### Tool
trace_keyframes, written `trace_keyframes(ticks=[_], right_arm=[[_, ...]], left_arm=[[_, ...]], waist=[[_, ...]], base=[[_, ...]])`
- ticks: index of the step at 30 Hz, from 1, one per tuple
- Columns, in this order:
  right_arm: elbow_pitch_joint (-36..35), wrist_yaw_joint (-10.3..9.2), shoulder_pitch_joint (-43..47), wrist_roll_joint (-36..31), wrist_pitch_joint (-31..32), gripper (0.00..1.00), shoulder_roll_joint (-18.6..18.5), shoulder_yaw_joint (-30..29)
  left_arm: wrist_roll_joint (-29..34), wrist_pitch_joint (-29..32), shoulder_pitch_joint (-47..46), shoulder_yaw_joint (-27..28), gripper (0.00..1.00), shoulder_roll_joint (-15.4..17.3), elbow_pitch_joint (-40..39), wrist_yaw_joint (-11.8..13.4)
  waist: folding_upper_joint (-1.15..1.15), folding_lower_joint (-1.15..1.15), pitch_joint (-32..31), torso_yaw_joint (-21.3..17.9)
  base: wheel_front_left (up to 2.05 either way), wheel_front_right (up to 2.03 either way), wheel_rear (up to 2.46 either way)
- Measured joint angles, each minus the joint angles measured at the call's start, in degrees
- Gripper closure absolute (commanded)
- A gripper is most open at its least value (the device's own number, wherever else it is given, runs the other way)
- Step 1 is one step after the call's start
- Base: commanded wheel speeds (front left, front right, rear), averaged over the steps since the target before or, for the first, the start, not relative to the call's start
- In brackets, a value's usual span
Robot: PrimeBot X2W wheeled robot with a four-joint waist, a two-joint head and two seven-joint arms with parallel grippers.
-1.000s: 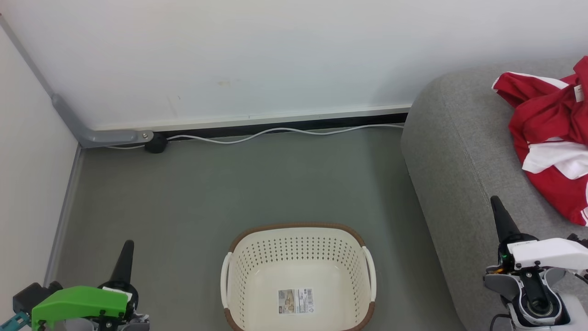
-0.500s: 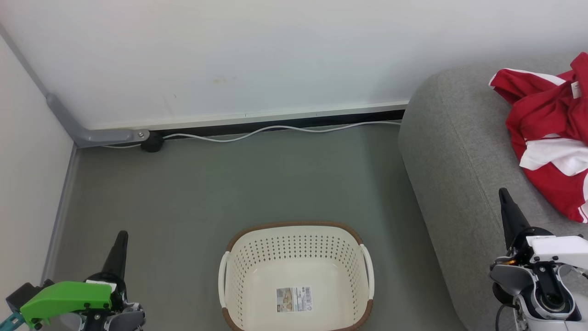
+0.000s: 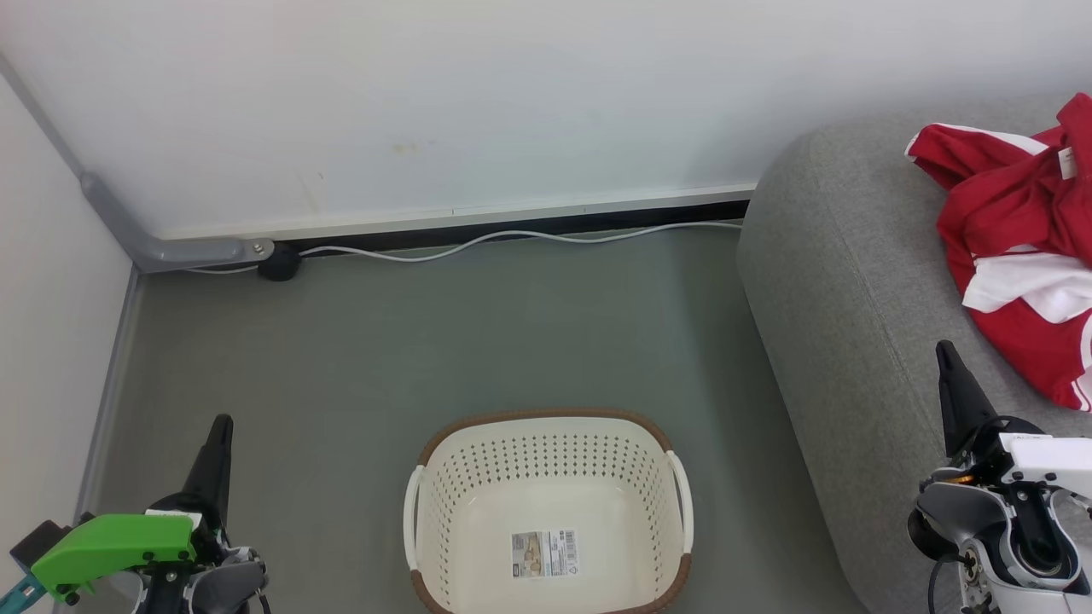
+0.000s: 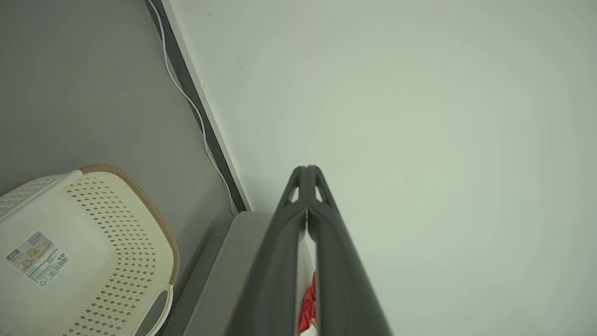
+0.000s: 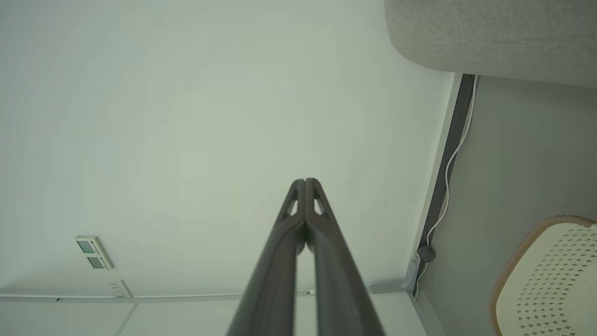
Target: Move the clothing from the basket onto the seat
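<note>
The flat grey-green floor (image 3: 384, 358) runs back to a plain white wall (image 3: 512, 94). Nearest, low on either side, are the grippers. The left gripper (image 3: 223, 422) hangs over the floor, its long dark tapered fingers (image 4: 280, 261) pressed together on nothing. The right gripper (image 3: 943, 348) shows against the seat (image 3: 836, 281), its fingers (image 5: 275, 270) likewise tip to tip and empty.

Between them the basket (image 3: 546, 465) stands on the floor. It is cream plastic and oval, with walls pierced by rows of small holes, a brown woven-look rim and white handles (image 3: 413, 512). A paper sticker (image 3: 544, 542) lies on its smooth bottom.

The seat, to the right, is rounded grey woven upholstery. The clothing (image 3: 1015, 222) lies crumpled on it, well apart from the basket. It is bright red with white panels and a small label (image 3: 1064, 162).

Farthest back, a white cable (image 3: 512, 236) trails along the dark skirting.
</note>
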Motion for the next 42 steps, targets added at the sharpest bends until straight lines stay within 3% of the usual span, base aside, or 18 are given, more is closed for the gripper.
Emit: trace_keyframes(ticks=[42], right_arm=[[-0.23,0.00,-0.03,0.07,-0.01,1.00,0.01,0.08]], left_arm=[[0.00,0.04,-0.19,0.14,1.00,-0.02,0.44,-0.44]], waist=[[0.00,0.00,-0.01,0.02]], base=[[0.00,0.00,0.00]])
